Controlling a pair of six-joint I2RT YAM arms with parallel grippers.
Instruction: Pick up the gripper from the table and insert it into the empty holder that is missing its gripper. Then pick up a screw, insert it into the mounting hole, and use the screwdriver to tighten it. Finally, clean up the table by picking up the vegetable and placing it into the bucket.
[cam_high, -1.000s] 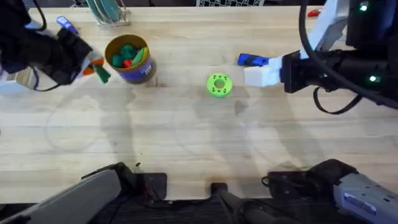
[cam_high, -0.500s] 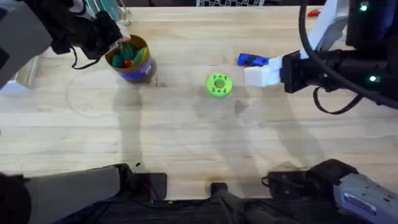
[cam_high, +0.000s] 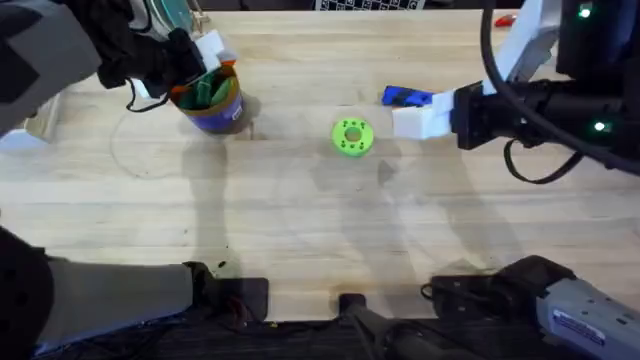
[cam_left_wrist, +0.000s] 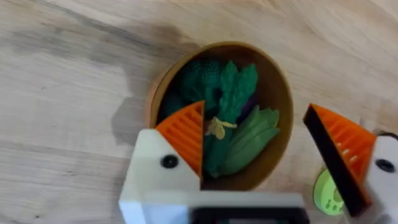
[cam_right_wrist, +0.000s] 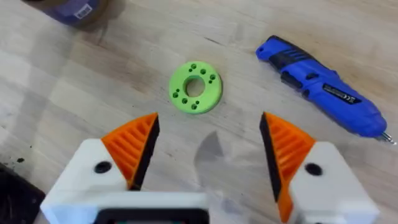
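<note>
The bucket (cam_high: 212, 108) stands at the table's back left, yellow-orange with a purple-blue patch. Several green vegetables (cam_left_wrist: 233, 124) lie inside the bucket (cam_left_wrist: 280, 87). My left gripper (cam_left_wrist: 255, 127) hangs open right above them, nothing between its orange pads (cam_left_wrist: 186, 134); overhead, the left gripper (cam_high: 200, 68) covers the bucket's rim. The blue screwdriver (cam_high: 405, 97) (cam_right_wrist: 320, 84) lies at the back right. My right gripper (cam_high: 398, 123) (cam_right_wrist: 210, 124) hovers open just in front of it, holding nothing. The loose gripper, the holder and the screw are out of view.
A green disc (cam_high: 351, 137) (cam_right_wrist: 195, 87) with a ring of small holes lies mid-table, between bucket and screwdriver. A rack with teal plates (cam_high: 172, 16) stands behind the bucket. A red tool (cam_high: 505, 19) lies at the far right edge. Bare wood spans the table's front half.
My left arm swung right from beside the bucket to above it, carrying a green vegetable. Its fingers are now open over the bucket. The right arm has stayed still.
</note>
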